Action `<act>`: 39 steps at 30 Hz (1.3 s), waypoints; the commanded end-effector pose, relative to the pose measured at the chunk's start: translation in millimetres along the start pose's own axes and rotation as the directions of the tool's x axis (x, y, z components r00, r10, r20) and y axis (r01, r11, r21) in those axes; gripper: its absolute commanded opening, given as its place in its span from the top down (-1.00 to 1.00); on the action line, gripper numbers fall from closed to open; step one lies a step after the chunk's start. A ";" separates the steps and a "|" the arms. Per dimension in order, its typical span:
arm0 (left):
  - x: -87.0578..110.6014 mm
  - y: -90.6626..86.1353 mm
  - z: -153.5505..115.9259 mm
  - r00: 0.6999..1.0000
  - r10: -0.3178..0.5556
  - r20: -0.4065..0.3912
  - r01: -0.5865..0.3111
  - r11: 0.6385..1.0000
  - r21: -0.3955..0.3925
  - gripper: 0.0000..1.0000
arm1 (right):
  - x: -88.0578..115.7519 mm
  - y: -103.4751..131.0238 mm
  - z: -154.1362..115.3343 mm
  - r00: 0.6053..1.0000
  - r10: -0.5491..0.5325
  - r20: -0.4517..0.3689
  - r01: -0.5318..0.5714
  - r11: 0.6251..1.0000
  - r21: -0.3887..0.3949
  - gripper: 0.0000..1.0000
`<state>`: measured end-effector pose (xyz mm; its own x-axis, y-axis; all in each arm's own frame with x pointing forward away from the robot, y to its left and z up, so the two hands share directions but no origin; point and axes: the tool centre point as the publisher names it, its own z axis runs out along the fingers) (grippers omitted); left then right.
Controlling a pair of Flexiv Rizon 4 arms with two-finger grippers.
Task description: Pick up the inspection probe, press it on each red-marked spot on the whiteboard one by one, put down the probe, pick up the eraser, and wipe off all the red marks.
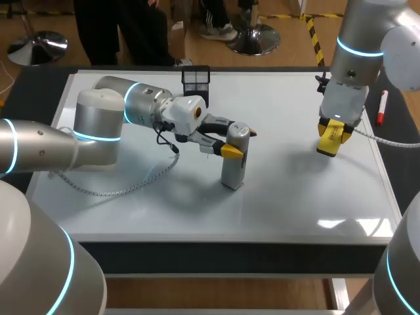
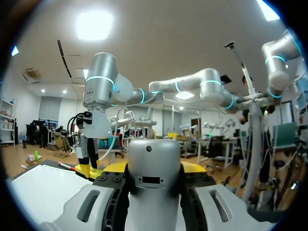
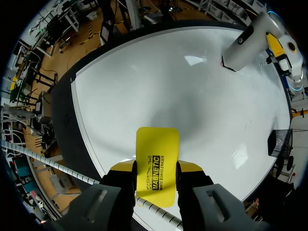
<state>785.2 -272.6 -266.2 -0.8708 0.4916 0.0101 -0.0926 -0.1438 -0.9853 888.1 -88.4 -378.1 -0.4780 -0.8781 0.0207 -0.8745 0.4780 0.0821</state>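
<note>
Grey round-topped probe (image 1: 233, 167) stands upright, gripped by the left hand (image 1: 237, 141); the right hand (image 1: 330, 139) clasps a yellow eraser (image 3: 156, 161).

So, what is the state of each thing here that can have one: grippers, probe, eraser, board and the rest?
Left gripper: shut on the probe.
Probe: upright, base on the whiteboard.
Right gripper: shut on the eraser.
Eraser: held above the whiteboard.
Whiteboard: a red mark just showing at the probe's base.
Marker: lying flat beside the whiteboard.
Mesh holder: upright at the far edge.
</note>
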 end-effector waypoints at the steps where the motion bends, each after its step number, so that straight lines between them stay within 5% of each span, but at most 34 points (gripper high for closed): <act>1: -0.3 -6.5 0.1 1.000 -0.003 -0.018 0.003 1.000 -0.002 1.00 | 0.0 -0.8 -0.6 1.000 -0.002 -0.004 0.002 1.000 0.001 1.00; 21: -20.4 -44.7 -45.6 0.995 -0.006 -0.102 0.007 1.000 0.011 1.00 | 0.0 -0.8 -0.6 1.000 -0.002 -0.004 0.002 1.000 0.001 1.00; 39: -33.2 -61.6 -92.3 0.987 -0.004 -0.158 0.007 1.000 0.022 1.00 | 0.0 -0.8 -0.6 1.000 -0.002 -0.004 0.002 1.000 0.001 1.00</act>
<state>855.3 -203.1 -219.6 -0.8074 0.5899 -0.0079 -0.1077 -0.1605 -0.9811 888.0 -88.4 -378.2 -0.4780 -0.8781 0.0207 -0.8745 0.4779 0.0821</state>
